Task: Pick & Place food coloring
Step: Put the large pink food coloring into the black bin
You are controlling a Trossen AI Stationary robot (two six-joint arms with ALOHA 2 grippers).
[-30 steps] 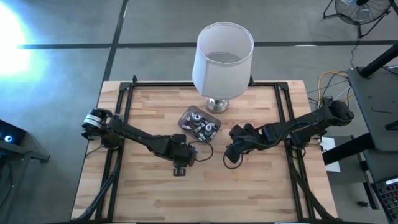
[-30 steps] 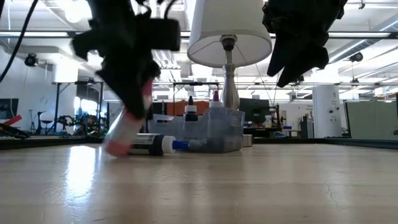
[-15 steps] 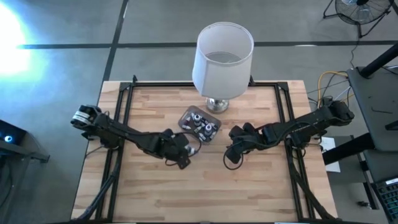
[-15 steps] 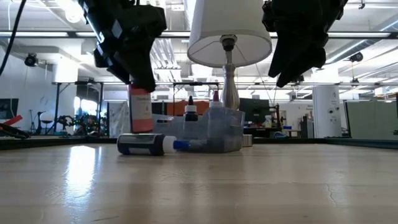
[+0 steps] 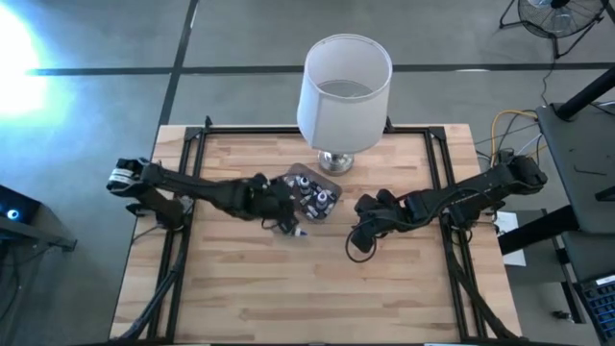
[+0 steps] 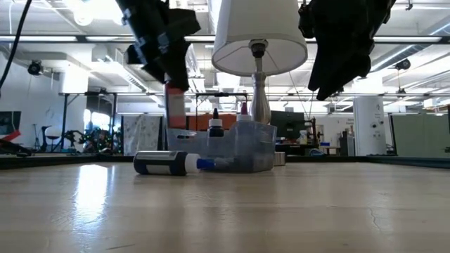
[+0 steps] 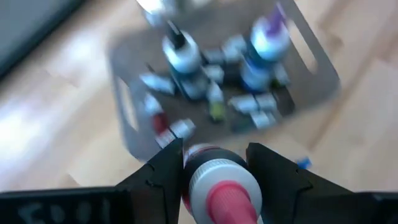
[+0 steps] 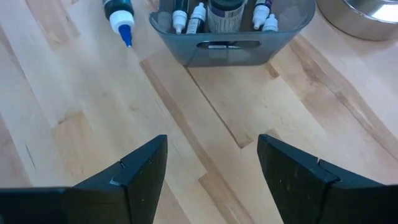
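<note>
Wooden table point(image 5: 317, 288) is carrying everything, with a white lamp point(image 5: 344, 91) standing at its far edge and a grey tub point(image 5: 308, 190) of small bottles just in front of the lamp's base. Reaching in low from the table's left edge, the left arm is stretching toward the tub, and the left gripper point(image 7: 214, 163) is clamped on a red-capped bottle point(image 7: 219, 186), holding it in the air just beside the tub's near-left rim; in the low view that bottle point(image 6: 175, 109) is hanging upright above the table, clear of the wood. Doing this step well probably means carrying the bottle fully over the tub's open top, finding a gap among the bottles already crowded inside, lowering it until it is nearly resting, and only then letting go, so it is not tipping out over the rim or knocking its neighbours. A blue-tipped bottle point(image 8: 119, 17) is lying on its side on the wood just beside the tub, not yet collected. Waiting on the other side, the right gripper point(image 8: 211, 163) is hovering near the tub with its fingers spread and nothing between them.
</note>
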